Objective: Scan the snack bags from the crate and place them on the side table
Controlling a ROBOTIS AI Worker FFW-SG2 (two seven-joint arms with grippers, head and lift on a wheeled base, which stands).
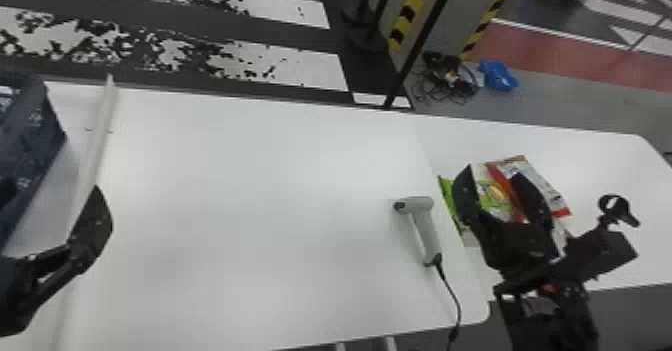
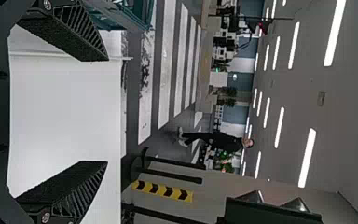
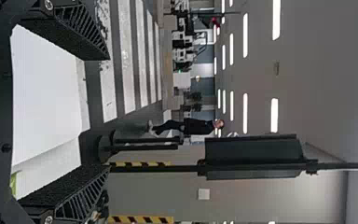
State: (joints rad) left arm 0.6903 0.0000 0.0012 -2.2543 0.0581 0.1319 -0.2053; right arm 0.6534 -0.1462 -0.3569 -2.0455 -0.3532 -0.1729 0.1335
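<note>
White tabletops (image 1: 270,185) hold 1 crate (image 1: 27,145), 1 scanner (image 1: 425,225), 2+ snack bags (image 1: 542,182); left claw (image 1: 92,220) and right claw (image 1: 492,172) spread

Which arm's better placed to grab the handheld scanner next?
Right, I'd say: its open gripper is just right of the scanner; the left gripper is far left, near the blue crate.

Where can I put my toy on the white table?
Between the pale strip and the scanner is a wide bare patch. It's crowded at right, where the right gripper hangs over the snack bags, and tighter by the crate at left.
</note>
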